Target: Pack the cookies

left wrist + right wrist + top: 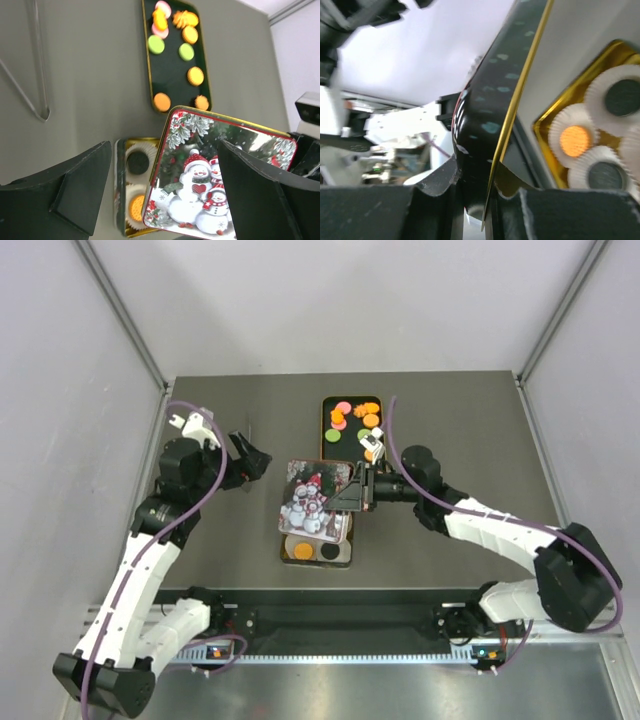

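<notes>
Two tools were in view, and only the right one had a grip on anything. Your right tool (352,495) was closed on the edge of the lid (312,502), with the gold rim pinched between its fingers (435,185). It held the snowman-printed lid over the tin (318,552), covering most of it. Just past those fingers, the uncovered end of the tin showed one orange cookie (575,140) and two dark ones, each seated in a white liner (620,82). Your left tool (255,455) hung above the surface (220,530) with its fingers spread wide and nothing between them. The lid and tin lay ahead of it, apart from it. Most of the loose cookies (195,76) sat beyond the lid on a dark tray (172,80): orange, green and pink ones, a couple of them stacked at the far end. A bent wire (42,95) lay on the surface ahead of that tool and to its left.
</notes>
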You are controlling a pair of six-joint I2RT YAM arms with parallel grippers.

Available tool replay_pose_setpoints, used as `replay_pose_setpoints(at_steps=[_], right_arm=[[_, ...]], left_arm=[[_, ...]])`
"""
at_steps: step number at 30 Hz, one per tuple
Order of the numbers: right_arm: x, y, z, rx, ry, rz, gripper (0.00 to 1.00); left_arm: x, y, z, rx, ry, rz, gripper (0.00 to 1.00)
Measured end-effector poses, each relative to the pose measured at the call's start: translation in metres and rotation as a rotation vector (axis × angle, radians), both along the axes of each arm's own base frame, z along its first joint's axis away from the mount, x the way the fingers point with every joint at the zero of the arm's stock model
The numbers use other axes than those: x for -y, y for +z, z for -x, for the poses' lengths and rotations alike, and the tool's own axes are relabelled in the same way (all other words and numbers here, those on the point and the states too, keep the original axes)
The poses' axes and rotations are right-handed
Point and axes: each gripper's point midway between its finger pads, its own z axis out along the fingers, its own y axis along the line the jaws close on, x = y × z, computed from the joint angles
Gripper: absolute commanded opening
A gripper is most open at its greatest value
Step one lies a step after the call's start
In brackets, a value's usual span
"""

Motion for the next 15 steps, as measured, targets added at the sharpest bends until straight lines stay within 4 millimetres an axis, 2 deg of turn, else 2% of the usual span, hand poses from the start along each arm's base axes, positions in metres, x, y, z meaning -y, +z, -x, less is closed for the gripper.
replay_pose_setpoints(at_steps=[6,15], right_arm=[[-0.007,-0.002,0.007,-0.096,0.045,-0.115,0.00],[-0.012,-0.017,0.008,-0.163,0.066,-0.147,0.00]], left_arm=[[0.000,-0.025,0.008,-0.046,-0.020,-0.019,0.90],[0.002,-0.075,0.016,-0.144,-0.036,-0.029,0.90]])
